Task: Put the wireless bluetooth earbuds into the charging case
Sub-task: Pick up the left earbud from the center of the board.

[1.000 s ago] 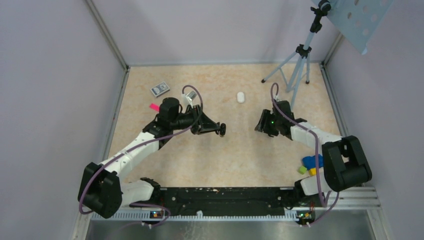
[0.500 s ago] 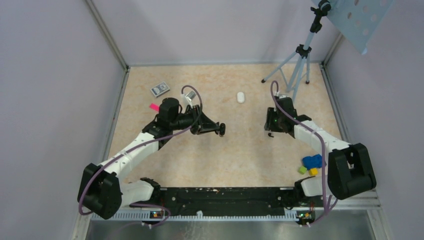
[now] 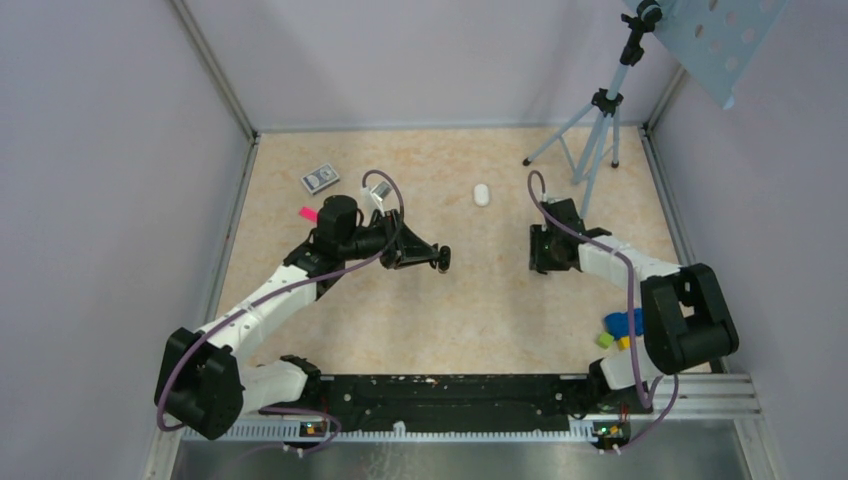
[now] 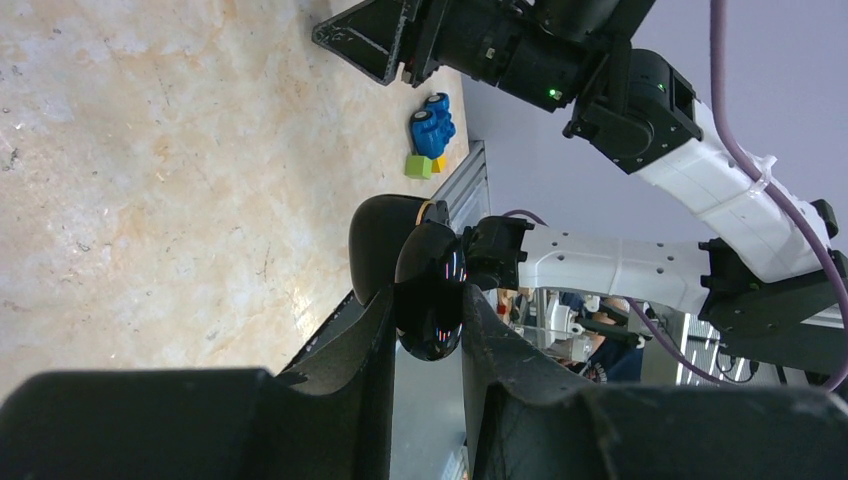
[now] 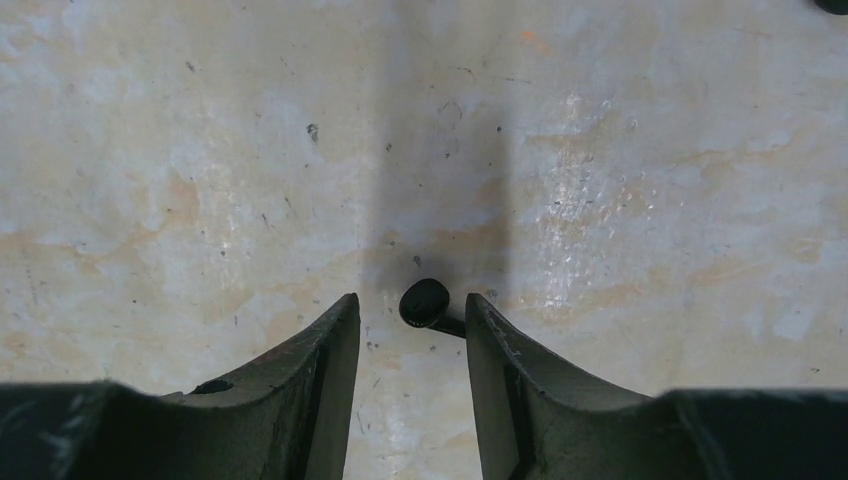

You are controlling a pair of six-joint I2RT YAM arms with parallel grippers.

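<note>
Lab test cell (plain walls (image 3: 100, 200), camera tripod (image 3: 604, 100))

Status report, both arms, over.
Left gripper shut on open black charging case. Right gripper open, straddling black earbud on table, not yet gripped. Nothing else between its fingers.

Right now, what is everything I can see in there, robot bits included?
case: one, black, held in left gripper
earbud: one, black, on table between right gripper's fingers
white oval: one, far middle
card box: one, grey, far left
pink tag: one, left, beside left arm
toy car: one, blue, near right
blocks: green, yellow, near right
tripod: one, grey, far right corner
panel: one, pale blue with holes, upper right
table: one, beige
arms: two, black and white, near edge
left gripper: black, clamped on case
right gripper: black, open around earbud
</note>
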